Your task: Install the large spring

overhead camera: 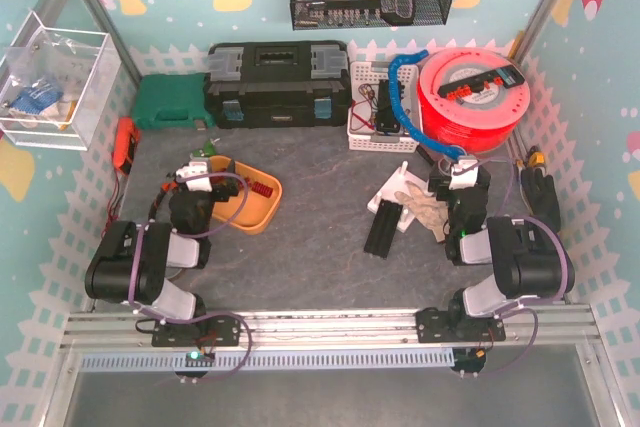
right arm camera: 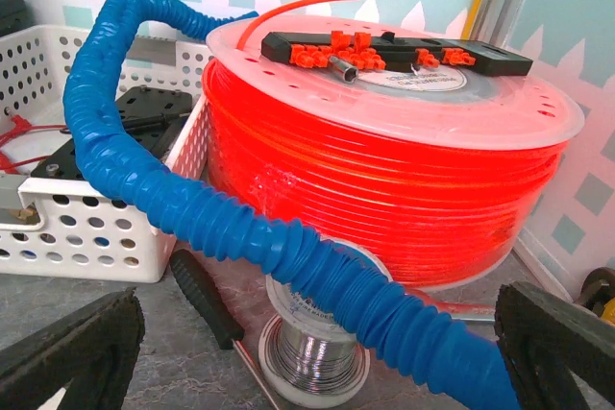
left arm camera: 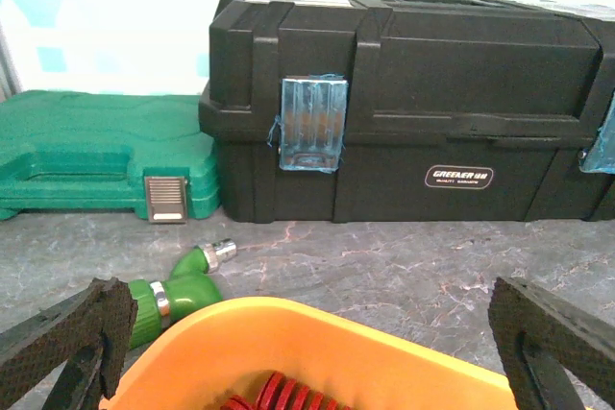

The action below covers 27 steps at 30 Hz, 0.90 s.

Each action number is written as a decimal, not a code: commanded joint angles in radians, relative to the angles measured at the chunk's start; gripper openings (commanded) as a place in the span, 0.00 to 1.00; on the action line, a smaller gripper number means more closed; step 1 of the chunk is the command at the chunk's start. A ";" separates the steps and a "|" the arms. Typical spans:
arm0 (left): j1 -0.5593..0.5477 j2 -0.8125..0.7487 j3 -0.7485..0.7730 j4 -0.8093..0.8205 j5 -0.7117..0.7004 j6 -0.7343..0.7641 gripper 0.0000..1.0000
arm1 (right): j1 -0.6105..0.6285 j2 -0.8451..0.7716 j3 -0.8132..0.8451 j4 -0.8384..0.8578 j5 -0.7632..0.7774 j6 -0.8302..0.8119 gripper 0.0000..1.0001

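A red coil spring (left arm camera: pixel 279 396) lies in an orange bowl (left arm camera: pixel 317 333), which also shows in the top view (overhead camera: pixel 255 212) left of centre. My left gripper (left arm camera: pixel 312 367) is open and empty, its black fingers (left arm camera: pixel 67 343) spread wide on either side of the bowl's near part. In the top view the left gripper (overhead camera: pixel 205 169) sits at the bowl's left edge. A black rail with a white bracket (overhead camera: pixel 390 212) lies mid-table. My right gripper (right arm camera: pixel 312 372) is open and empty at the back right (overhead camera: pixel 455 159), facing an orange filament spool (right arm camera: pixel 384 160).
A black toolbox (left arm camera: pixel 413 112), a green case (left arm camera: pixel 96 151) and a green hose nozzle (left arm camera: pixel 183 285) lie beyond the bowl. A blue corrugated hose (right arm camera: pixel 240 228), a solder reel (right arm camera: pixel 317 352), a black-handled tool (right arm camera: pixel 202 300) and a white basket (right arm camera: pixel 77 189) crowd the right gripper.
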 commanded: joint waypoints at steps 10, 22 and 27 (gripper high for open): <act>-0.003 0.005 0.011 0.014 -0.009 -0.004 0.99 | -0.002 0.001 -0.008 0.033 0.007 0.007 0.99; -0.055 -0.229 0.144 -0.401 -0.067 -0.015 0.99 | -0.002 -0.290 0.108 -0.350 0.028 0.074 0.99; -0.064 -0.393 0.371 -0.816 -0.048 -0.206 0.99 | -0.002 -0.416 0.276 -0.708 0.029 0.251 0.99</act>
